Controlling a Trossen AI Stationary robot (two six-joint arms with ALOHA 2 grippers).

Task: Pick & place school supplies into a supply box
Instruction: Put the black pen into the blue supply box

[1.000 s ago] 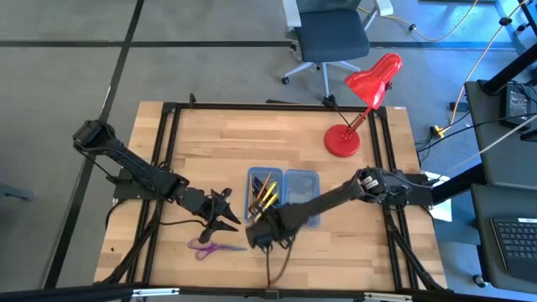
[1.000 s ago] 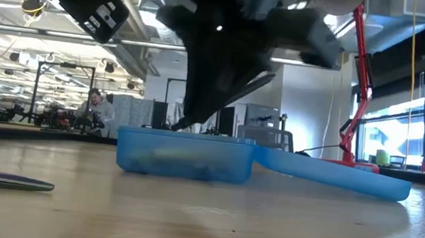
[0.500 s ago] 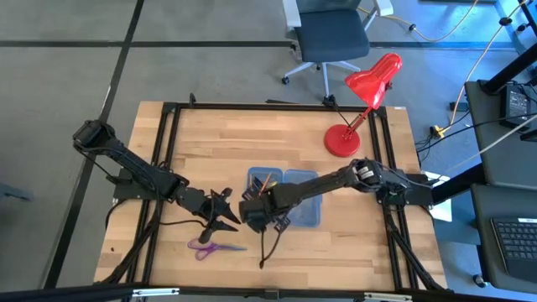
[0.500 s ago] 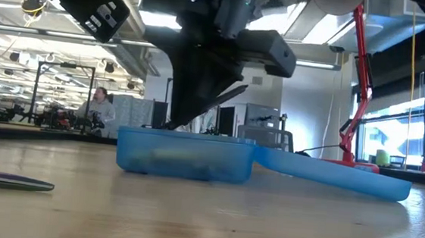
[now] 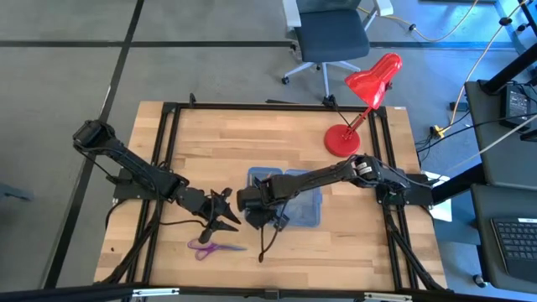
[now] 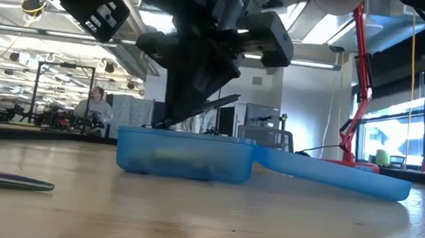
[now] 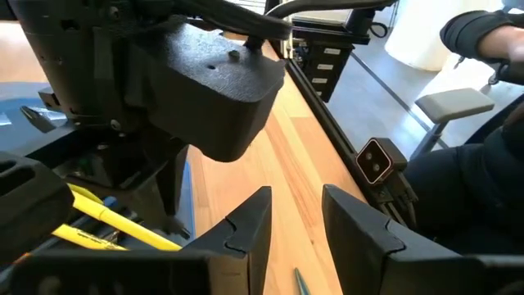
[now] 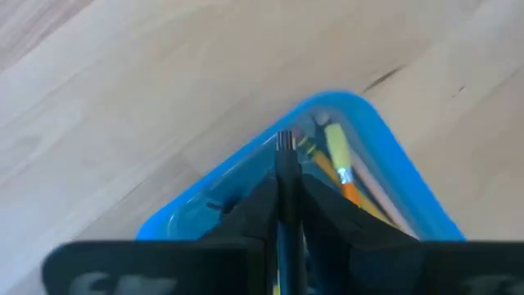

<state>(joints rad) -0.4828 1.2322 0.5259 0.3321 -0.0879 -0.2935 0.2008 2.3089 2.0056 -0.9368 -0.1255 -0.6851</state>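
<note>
scissors (image 5: 208,247) left-front of supply box (image 5: 304,210) | lamp (image 5: 357,113) behind-right

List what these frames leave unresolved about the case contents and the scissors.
- High view: the right end effector covers most of the blue case, so the supplies inside can't be counted.
- Low view: the case's frosted wall blurs its contents.
- Low view: the scissors are cut off by the picture's edge.
- Right wrist view: the black pen runs out of frame.

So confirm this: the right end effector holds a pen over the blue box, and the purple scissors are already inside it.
Not quite: the purple scissors lie on the table in the high view. The right end effector does hold a pen over the blue box.
</note>
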